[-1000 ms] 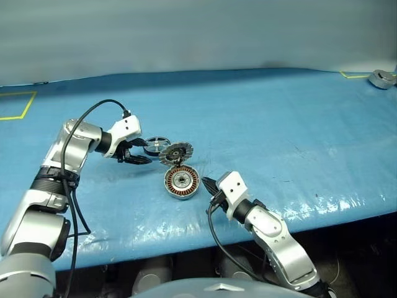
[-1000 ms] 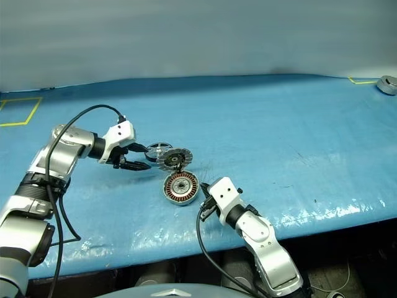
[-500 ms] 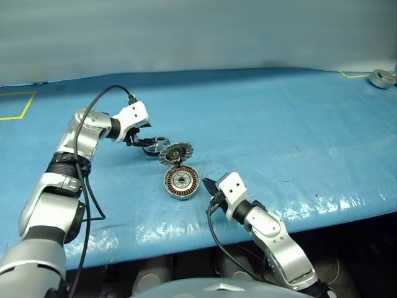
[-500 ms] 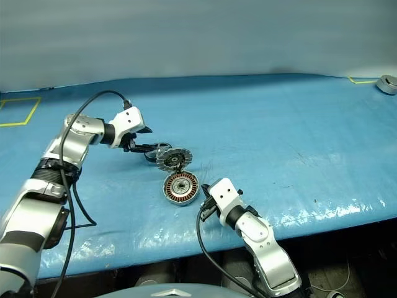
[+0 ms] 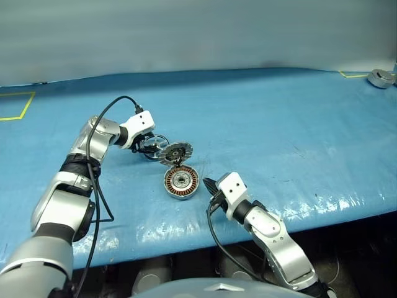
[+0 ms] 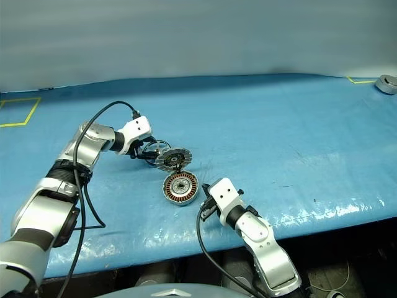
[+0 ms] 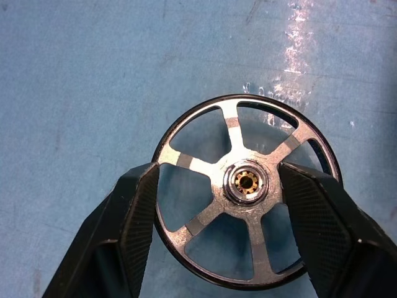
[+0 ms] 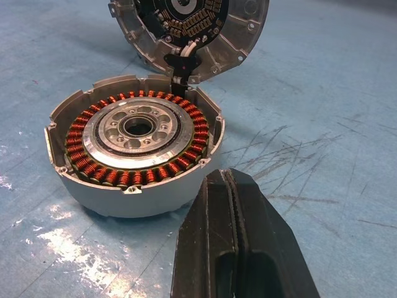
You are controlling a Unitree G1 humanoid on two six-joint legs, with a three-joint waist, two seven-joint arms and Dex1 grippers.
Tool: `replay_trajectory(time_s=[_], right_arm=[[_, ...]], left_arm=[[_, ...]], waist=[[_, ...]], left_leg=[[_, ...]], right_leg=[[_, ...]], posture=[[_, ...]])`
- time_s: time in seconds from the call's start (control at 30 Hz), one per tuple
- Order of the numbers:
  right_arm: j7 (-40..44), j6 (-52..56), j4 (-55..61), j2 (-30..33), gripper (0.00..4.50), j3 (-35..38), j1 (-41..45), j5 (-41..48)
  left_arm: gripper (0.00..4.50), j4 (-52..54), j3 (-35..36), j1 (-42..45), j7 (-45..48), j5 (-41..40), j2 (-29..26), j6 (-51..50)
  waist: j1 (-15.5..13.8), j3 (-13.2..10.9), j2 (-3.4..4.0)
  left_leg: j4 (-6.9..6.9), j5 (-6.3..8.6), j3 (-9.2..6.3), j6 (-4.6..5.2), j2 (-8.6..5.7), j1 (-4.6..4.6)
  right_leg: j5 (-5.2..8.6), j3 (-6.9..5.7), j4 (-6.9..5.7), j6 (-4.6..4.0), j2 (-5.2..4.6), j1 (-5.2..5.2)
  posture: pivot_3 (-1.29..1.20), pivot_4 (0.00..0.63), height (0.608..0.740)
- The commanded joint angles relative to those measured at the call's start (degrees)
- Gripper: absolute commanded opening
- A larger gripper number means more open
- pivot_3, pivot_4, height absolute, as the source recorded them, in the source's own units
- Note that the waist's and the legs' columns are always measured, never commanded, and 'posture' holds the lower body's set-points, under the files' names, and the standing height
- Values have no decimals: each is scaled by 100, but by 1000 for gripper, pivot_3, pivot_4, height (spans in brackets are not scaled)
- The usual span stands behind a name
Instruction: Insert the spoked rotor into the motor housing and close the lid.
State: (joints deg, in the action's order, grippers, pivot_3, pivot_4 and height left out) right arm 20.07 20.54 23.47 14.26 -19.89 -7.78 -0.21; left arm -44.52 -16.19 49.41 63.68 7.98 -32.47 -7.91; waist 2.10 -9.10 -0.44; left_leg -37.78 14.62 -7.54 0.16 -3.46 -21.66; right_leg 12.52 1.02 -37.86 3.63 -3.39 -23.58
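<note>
Even, bright overhead light; white glare patches on the blue table (image 5: pixel 298 205); frames sharp.

Spoked rotor (image 5: pixel 153 146) lies left of lid (image 5: pixel 176 152), seemingly behind motor housing (image 5: pixel 180 182).

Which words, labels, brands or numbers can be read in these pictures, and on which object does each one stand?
None can be read.
The spoked rotor, the motor housing and the lid show bare metal with no print.
The blue table cover carries only yellow tape corner marks, not letters.
</note>
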Motion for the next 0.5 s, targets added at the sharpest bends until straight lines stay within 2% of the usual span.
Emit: replay_trajectory(time_s=[0.03, 0.5], right_arm=[[20, -56, 103, -16, 0, -39, 57, -23], [5, -62, 68, -64, 0, -82, 49, -37]], left_arm=[[3255, 260, -19, -82, 159, 27, -94, 24], [3255, 335, 14, -57, -71, 184, -112, 221]], waist=[[3, 0, 0], [-3, 0, -1]], left_leg=[[0, 0, 0, 0, 0, 0], [2, 0, -1, 0, 0, -1]], right_leg=[[0, 0, 0, 0, 0, -1], [0, 0, 2, 0, 0, -2]], posture=[[0, 150, 740], [0, 150, 740]])
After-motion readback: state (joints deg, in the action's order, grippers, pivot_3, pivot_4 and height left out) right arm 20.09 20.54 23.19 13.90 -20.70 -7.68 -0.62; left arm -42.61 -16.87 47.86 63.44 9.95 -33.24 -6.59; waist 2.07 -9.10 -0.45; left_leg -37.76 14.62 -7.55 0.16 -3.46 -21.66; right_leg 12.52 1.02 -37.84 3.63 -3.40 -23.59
